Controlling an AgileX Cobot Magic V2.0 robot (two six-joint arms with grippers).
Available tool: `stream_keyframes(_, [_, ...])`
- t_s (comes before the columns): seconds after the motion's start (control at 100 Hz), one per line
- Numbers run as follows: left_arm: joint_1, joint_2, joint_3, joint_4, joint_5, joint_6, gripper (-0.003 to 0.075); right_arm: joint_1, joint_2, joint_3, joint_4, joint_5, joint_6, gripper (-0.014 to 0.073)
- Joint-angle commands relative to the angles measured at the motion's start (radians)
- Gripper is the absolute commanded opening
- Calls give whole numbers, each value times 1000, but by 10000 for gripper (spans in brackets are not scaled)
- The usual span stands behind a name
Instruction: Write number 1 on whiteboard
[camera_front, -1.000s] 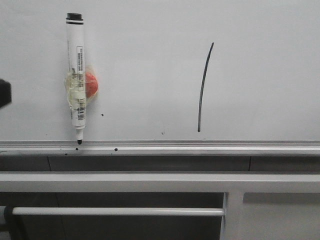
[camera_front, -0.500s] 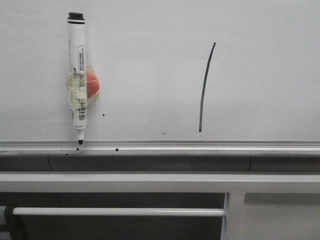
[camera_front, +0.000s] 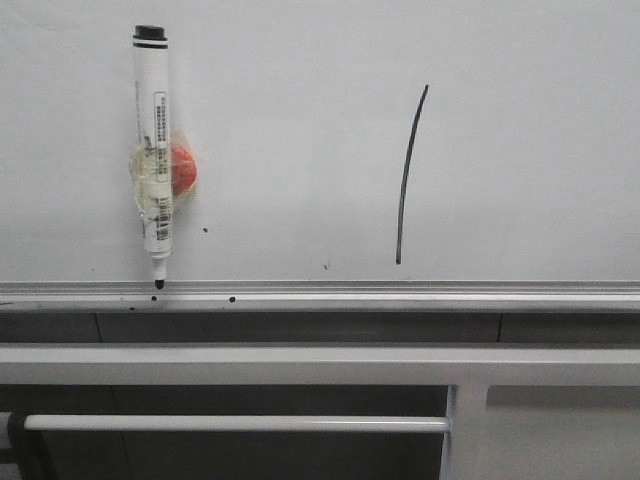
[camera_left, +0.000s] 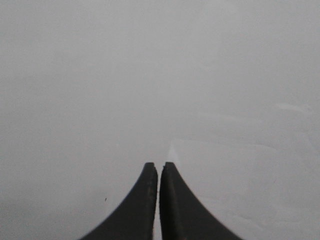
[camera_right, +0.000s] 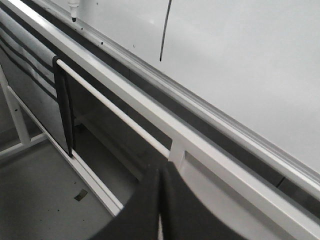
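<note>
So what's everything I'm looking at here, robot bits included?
whiteboard: one, glossy white-grey, fills the upper front view, silver rail along its lower edge.
number 1: one thin black stroke, nearly vertical, right of centre on the board.
marker pen: one, white with black cap end up, upright at the board's left, tip at the rail.
red blob: one, behind clear tape on the pen's middle.
black specks: a few, near the board's lower edge.
frame bars: white-grey metal, below the board.
left gripper: one, black, jaws closed, empty, over plain grey surface.
right gripper: one, black, jaws closed, empty, over the frame.
</note>
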Motion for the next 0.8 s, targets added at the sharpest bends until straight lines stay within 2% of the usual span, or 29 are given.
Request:
stream_keyframes(0.0, [31, -23, 7, -14, -32, 0, -20, 2, 8, -25, -17, -42, 3, -64])
stream_keyframes(0.42, [61, -23, 7, -68, -28, -2, -20, 2, 8, -25, -17, -42, 3, -64])
stream_keyframes(0.46, [61, -23, 7, -17, -27, -28, -20, 2, 8, -25, -17, -42, 3, -64])
stream_keyframes(0.51, [61, -23, 7, 129, -20, -141, -20, 2, 8, -25, -17, -42, 3, -64])
stream_keyframes(0.61, [84, -23, 7, 483, 8, -477, -20, 2, 8, -25, -17, -42, 3, -64])
stream_keyframes(0.66, [106, -23, 7, 541, 43, -556, -20, 2, 8, -25, -17, -42, 3, -64])
stream_keyframes(0.79, [155, -23, 7, 550, 166, -560, -20, 2, 8, -25, -17, -42, 3, -64])
